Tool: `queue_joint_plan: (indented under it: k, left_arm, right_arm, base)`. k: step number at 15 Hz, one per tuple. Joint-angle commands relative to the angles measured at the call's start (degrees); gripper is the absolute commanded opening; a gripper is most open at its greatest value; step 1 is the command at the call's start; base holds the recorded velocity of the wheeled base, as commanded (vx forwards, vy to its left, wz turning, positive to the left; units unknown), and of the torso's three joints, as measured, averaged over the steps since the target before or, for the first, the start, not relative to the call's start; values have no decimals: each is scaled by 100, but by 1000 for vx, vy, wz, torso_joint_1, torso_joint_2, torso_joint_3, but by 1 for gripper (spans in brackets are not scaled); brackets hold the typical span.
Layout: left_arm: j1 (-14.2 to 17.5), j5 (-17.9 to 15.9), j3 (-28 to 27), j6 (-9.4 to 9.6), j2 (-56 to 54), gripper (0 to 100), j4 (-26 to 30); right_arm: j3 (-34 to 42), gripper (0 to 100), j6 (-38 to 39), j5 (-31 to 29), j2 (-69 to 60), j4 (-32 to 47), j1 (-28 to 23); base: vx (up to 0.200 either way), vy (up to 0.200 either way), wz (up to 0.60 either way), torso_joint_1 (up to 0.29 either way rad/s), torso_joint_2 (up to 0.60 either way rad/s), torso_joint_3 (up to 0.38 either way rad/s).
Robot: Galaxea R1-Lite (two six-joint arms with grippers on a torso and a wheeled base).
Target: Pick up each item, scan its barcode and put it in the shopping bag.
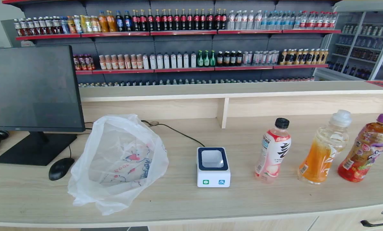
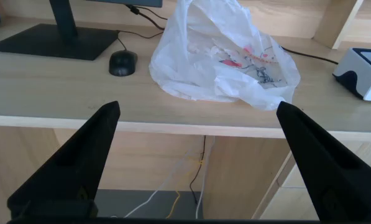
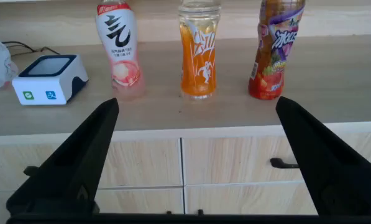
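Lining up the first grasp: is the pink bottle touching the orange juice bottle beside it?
Apart. The right wrist view shows a clear strip of counter between the pink bottle and the orange juice bottle; both stand upright.

Left gripper (image 2: 197,106): two matte black fingers (image 2: 79,155), flat-sided wedges, broad at the base and narrowing to blunt tips. Right gripper (image 3: 197,101): fingers (image 3: 322,155) of the same matte black, same wedge form, with plain smooth faces.
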Motion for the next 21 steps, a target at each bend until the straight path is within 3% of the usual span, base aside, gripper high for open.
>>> queue_joint_plan:
  k: [1, 5, 7, 8, 9, 10, 16, 21]
  left_arm:
    - [-5, 1, 0, -3, 6, 100, -1]
    - [-5, 1, 0, -3, 6, 100, -1]
    - [4, 1, 0, 5, 6, 100, -1]
    - [4, 1, 0, 5, 6, 100, -1]
    - [4, 1, 0, -3, 6, 100, -1]
    - [4, 1, 0, -3, 6, 100, -1]
    - [4, 1, 0, -3, 6, 100, -1]
    - [4, 1, 0, 5, 6, 100, -1]
  right_arm:
    - [-458, 100, 0, 22, 263, -22, 10]
    - [-1830, 100, -18, -5, 1985, -215, 432]
    - [-2137, 100, -158, -5, 2882, -1041, 493]
    - [-2128, 100, -255, -5, 3356, -1736, 528]
    - [-2049, 100, -334, -5, 4525, -3573, 555]
    - [-2014, 100, -343, -5, 5167, -4487, 555]
    - [-986, 100, -431, -13, 7760, -8740, 687]
    - [-397, 100, -439, -22, 8226, -8820, 1258]
  base:
    - [0, 0, 0, 0, 0, 0]
    - [0, 0, 0, 0, 0, 0]
    - [0, 0, 0, 0, 0, 0]
    - [0, 0, 0, 0, 0, 0]
    - [0, 0, 0, 0, 0, 0]
    - [0, 0, 0, 0, 0, 0]
    - [0, 0, 0, 0, 0, 0]
    - [0, 0, 0, 0, 0, 0]
